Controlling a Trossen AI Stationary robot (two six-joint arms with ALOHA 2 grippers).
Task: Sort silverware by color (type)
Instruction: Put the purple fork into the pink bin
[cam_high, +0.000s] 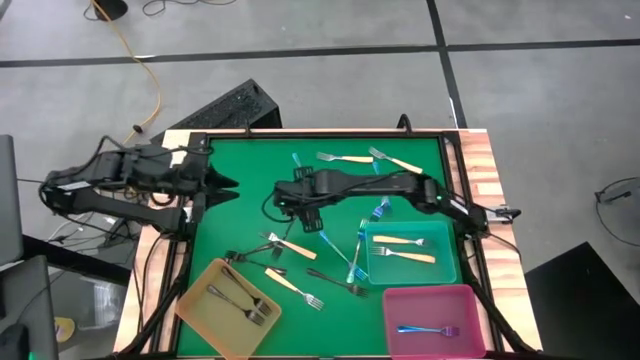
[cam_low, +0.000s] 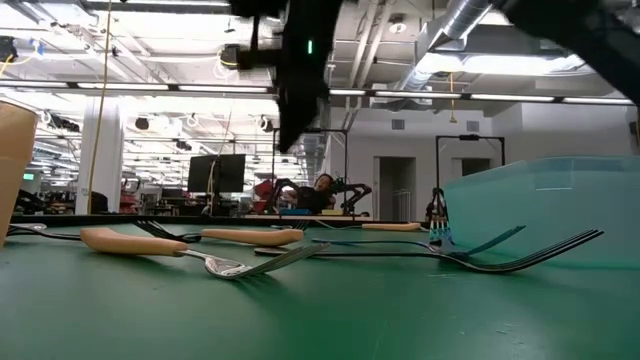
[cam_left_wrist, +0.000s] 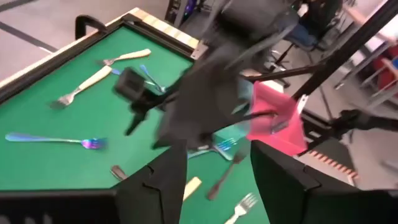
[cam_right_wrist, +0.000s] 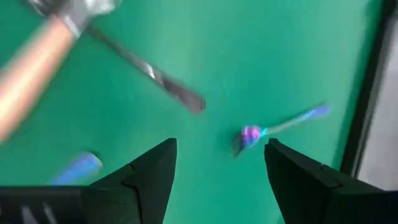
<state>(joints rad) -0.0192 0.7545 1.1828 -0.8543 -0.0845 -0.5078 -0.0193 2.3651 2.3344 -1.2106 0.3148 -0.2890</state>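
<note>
Both dark fingers of the right gripper (cam_right_wrist: 214, 180) fill the near edge of the right wrist view, spread apart with nothing between them, and beyond their gap lies an iridescent blue-purple fork (cam_right_wrist: 273, 129) flat on the green table (cam_high: 250, 160), just off toward one finger, its long axis running slantwise across the gap, not in line with it. Seen from above, that gripper (cam_high: 297, 205) hangs over the middle of the table, left of the teal tray (cam_high: 445, 270), with loose forks scattered just on its near side and more along the far edge. Over the table's left edge, the left gripper (cam_high: 228, 187) waits well apart from every fork, its fingers also parted and empty. My judgement is that the right arm is the nearer one, and that its wrist would need to turn so the fingers close across the handle.
</note>
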